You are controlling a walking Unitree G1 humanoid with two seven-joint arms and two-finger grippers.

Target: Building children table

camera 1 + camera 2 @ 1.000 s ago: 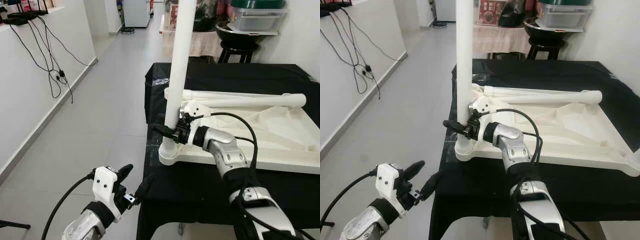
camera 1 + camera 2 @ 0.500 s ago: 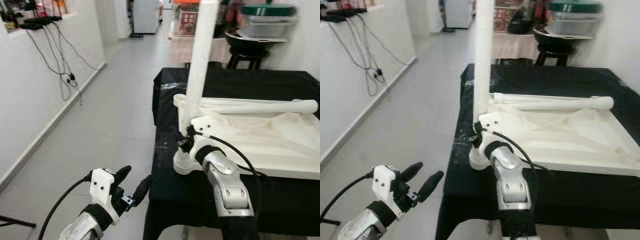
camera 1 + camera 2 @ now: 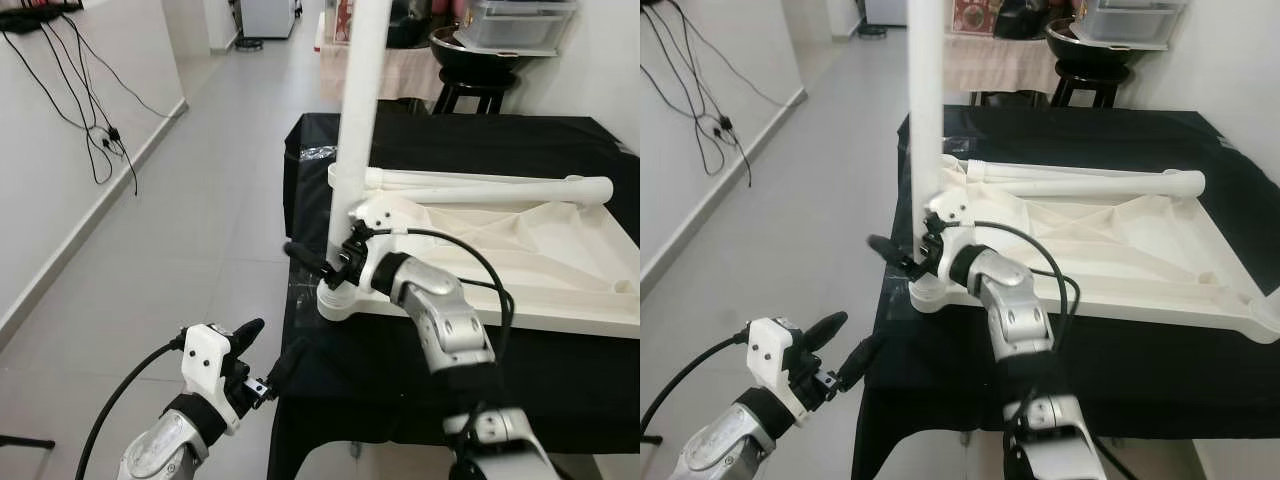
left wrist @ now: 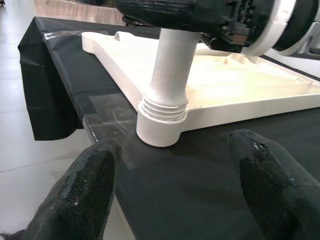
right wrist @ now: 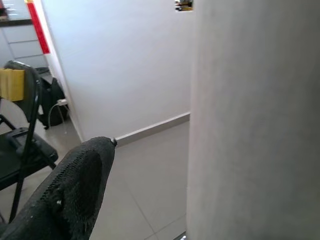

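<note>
A white table top [image 3: 530, 275] lies upside down on a black-covered table [image 3: 390, 375]. One white leg [image 3: 356, 120] stands upright in the near-left corner socket [image 4: 159, 131]. A second white leg [image 3: 490, 190] lies along the far rim. My right gripper [image 3: 322, 258] is at the foot of the upright leg, open. One black finger [image 3: 303, 257] pokes out past the leg's left side with a gap between them, and the leg hides the other. My left gripper [image 3: 268, 346] hovers low beside the table's front-left corner, open and empty, pointing at the socket.
Grey floor [image 3: 200, 200] runs along the table's left side, bounded by a white wall with hanging cables [image 3: 95, 120]. Behind the table stand a black stool [image 3: 470, 95] and plastic boxes [image 3: 520, 20]. A black chair [image 5: 20, 145] stands by the wall.
The head camera has shifted between frames. My right gripper stays at the leg's foot, and its finger now shows again left of the leg. The left gripper has barely moved.
</note>
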